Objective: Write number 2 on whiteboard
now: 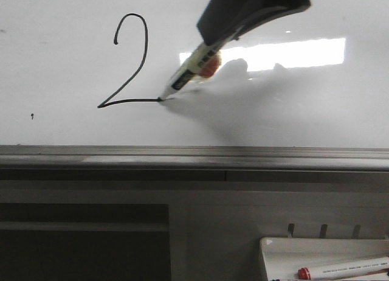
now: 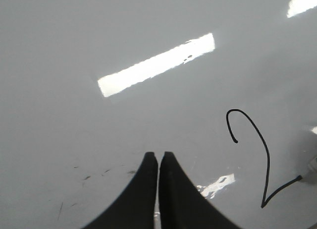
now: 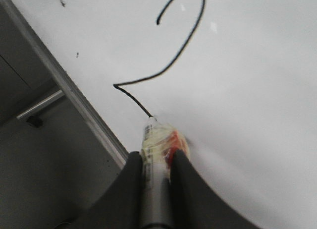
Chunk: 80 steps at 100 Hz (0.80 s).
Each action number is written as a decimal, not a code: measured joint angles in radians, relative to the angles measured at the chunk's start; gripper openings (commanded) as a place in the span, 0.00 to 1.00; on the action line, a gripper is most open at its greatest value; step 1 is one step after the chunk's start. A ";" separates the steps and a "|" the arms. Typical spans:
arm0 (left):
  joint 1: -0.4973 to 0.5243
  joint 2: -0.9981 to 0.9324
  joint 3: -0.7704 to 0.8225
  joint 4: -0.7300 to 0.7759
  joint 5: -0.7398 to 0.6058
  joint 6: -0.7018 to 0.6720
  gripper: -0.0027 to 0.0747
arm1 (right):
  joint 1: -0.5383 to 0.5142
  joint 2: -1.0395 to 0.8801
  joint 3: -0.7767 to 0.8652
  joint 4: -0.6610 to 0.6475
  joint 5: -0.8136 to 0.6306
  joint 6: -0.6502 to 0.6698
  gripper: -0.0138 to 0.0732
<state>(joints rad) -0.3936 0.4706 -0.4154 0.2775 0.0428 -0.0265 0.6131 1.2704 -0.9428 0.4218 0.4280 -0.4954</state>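
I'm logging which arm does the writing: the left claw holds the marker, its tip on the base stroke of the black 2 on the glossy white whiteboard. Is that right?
Not quite: it is the right claw that grips the marker. The right wrist view shows it between the fingers, tip on the base stroke of the black hand-drawn 2 on the glossy white whiteboard. The left claw is shut and empty.

Right pincer (image 3: 157,162) clamped around a marker (image 1: 193,66), angled down toward the whiteboard (image 1: 304,117), left pincer (image 2: 158,162) fingers pressed together, hovering over the whiteboard
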 measured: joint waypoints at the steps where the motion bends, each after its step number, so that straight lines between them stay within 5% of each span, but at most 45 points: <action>1: 0.000 0.000 0.000 0.000 0.000 0.000 0.01 | -0.003 -0.004 0.004 0.000 0.000 0.000 0.10; 32: 0.000 0.008 0.000 0.004 -0.002 -0.002 0.04 | 0.034 -0.068 0.016 -0.038 0.014 0.000 0.10; 56: -0.123 0.135 0.000 0.067 -0.104 -0.002 0.56 | 0.147 -0.068 -0.039 -0.062 0.024 0.000 0.10; 80: -0.310 0.384 0.000 0.229 -0.209 0.002 0.48 | 0.150 -0.032 -0.102 -0.060 0.073 0.000 0.10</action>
<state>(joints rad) -0.7035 0.8546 -0.4154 0.5065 -0.1660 -0.0245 0.7627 1.2386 -1.0447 0.3619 0.5015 -0.4954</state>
